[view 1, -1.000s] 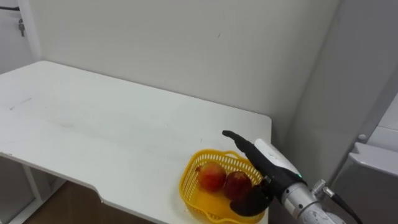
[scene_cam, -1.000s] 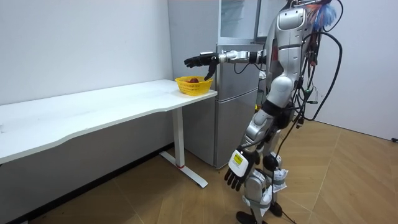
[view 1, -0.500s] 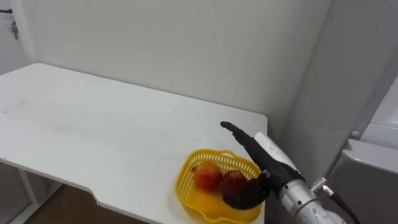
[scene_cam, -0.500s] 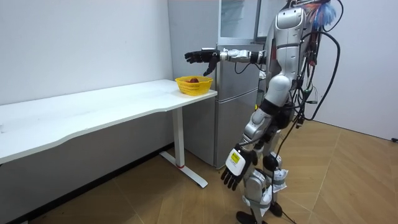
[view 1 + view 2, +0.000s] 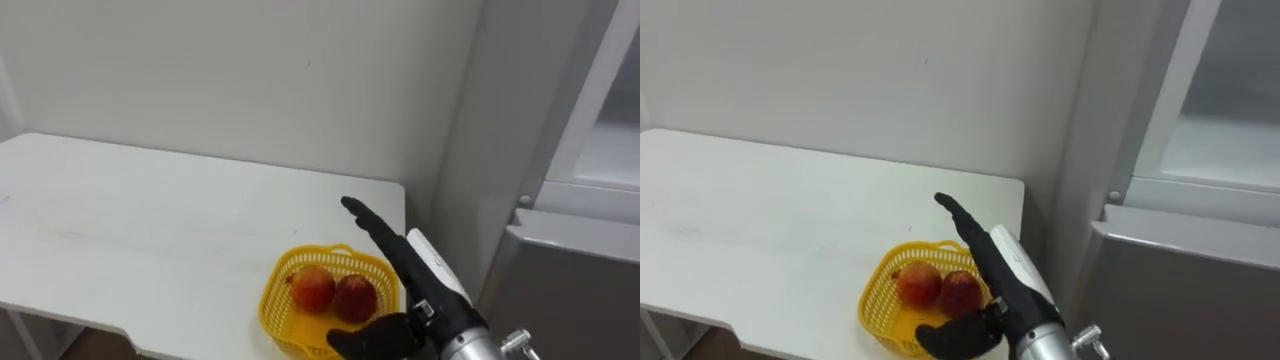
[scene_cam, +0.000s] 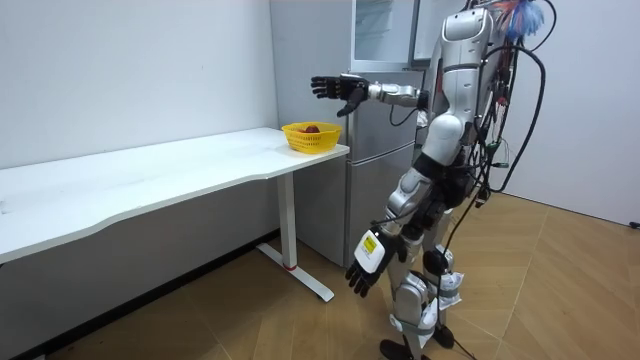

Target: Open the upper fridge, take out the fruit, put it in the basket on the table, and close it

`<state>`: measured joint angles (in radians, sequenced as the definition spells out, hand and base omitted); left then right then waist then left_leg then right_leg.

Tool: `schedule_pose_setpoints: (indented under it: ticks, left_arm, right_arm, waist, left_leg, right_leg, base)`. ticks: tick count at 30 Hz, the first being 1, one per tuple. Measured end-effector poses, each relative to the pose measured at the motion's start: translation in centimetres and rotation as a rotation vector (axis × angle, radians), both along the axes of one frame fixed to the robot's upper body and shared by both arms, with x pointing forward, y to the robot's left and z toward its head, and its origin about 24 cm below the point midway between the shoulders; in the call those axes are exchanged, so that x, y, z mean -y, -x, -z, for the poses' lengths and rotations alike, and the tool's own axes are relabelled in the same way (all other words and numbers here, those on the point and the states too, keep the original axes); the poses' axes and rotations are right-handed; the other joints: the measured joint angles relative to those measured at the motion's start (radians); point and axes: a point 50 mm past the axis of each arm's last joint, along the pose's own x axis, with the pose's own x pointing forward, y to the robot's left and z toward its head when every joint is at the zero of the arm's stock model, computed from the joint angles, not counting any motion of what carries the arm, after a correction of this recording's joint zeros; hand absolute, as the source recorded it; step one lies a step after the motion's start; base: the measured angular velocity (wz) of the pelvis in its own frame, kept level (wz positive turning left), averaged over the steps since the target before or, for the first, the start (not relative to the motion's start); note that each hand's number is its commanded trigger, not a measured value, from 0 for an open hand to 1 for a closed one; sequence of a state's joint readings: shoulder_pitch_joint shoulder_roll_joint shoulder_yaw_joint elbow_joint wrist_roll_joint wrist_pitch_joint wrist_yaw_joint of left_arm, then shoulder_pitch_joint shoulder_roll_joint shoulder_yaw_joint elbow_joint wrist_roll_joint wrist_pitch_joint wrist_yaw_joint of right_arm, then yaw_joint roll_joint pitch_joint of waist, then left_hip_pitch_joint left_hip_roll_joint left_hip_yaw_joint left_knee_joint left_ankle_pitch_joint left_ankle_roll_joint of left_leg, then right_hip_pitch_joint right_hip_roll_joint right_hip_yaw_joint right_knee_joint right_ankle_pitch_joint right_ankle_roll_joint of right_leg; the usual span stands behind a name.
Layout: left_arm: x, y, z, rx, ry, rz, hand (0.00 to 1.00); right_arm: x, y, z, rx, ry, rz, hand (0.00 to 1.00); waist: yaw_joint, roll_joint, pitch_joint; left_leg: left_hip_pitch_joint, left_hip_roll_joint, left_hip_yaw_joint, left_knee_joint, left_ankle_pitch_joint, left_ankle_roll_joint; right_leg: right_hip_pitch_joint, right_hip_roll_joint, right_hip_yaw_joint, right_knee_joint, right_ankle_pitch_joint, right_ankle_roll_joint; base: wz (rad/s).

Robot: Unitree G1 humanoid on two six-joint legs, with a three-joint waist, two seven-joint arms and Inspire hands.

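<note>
The tall grey fridge point(image 6: 383, 165) stands right beside the end of the long white table point(image 5: 150, 225). In the eye views it takes up the right side of the frame, with a pale upper part at the upper right and a grey box part at the lower right. In the room view it stands in the middle of the frame, behind the robot's outstretched arm.

A small yellow plastic basket point(image 5: 272, 300) sits on the table's corner nearest the fridge, in the lower middle of the eye views. Two round red fruits lie in it side by side and touch each other: the left red fruit point(image 5: 313, 288) and the right red fruit point(image 5: 355, 297).

The robot's right hand point(image 5: 418, 275) comes in from the lower right of the eye views. Its fingers are straight and its thumb sticks out to the side, so the hand is wide and holds nothing. It is in the air over the right side of the basket. In the room view it is up high, above the basket and not touching it.

The robot's left hand point(image 6: 364, 270) hangs low by its leg in the lower middle of the room view. Its fingers are loose and it holds nothing.

The robot stands on the wooden floor point(image 6: 250, 320) in front of the fridge.
</note>
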<state>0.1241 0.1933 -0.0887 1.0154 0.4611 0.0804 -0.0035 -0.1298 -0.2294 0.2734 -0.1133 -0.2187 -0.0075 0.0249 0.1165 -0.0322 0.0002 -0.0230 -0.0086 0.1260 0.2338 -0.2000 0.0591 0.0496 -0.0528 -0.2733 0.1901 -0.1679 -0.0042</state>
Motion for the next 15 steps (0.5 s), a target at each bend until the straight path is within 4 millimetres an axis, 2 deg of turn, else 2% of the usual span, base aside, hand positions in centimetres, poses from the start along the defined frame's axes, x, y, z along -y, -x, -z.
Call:
schedule_pose_setpoints:
  ticks: [4, 5, 9, 13, 15]
  left_arm:
    - [0.4, 0.1, 0.1, 0.019, 0.002, -0.005, 0.00]
    - [0.5, 0.1, 0.1, 0.026, 0.002, -0.008, 0.00]
    - [0.5, 0.6, 0.3, 0.021, -0.002, -0.019, 0.00]
    - [0.7, 1.3, 0.6, 0.008, 0.003, -0.056, 0.00]
    - [0.7, 1.5, 0.7, 0.003, 0.005, -0.057, 0.00]
  right_arm:
    - [0.8, 0.9, 0.2, 0.006, -0.004, 0.028, 0.00]
    - [1.0, 1.2, 0.1, 0.019, -0.005, 0.043, 0.00]
    - [2.0, 2.6, 1.4, -0.002, -0.020, 0.083, 0.00]
    - [2.4, 4.1, 2.7, -0.035, -0.008, 0.113, 0.00]
    - [2.5, 4.3, 2.6, -0.026, 0.004, 0.122, 0.00]
  waist:
    - [-0.031, 0.007, -0.0028]
    - [-0.035, 0.008, -0.0039]
    - [-0.073, 0.011, -0.0055]
    - [-0.086, 0.019, -0.0050]
    - [-0.088, 0.023, -0.0037]
  left_leg:
    - [-0.001, 0.003, 0.017, 0.000, 0.000, 0.000]
    - [-0.001, 0.007, 0.036, -0.002, 0.000, 0.000]
    - [0.000, 0.010, 0.050, -0.007, 0.000, 0.000]
    - [0.001, 0.013, 0.067, -0.009, -0.001, 0.000]
    - [0.000, 0.017, 0.082, -0.009, -0.001, 0.000]
  right_leg:
    - [-0.007, 0.002, 0.014, 0.001, 0.002, 0.001]
    - [-0.019, 0.003, 0.026, 0.012, 0.002, 0.000]
    - [-0.029, 0.005, 0.041, 0.015, 0.005, -0.001]
    - [-0.039, 0.008, 0.062, 0.017, 0.010, -0.001]
    - [-0.048, 0.010, 0.078, 0.020, 0.013, -0.002]
  base:
    - [-0.14]
    - [-0.26]
    - [-0.15]
    - [-0.16]
    - [-0.22]
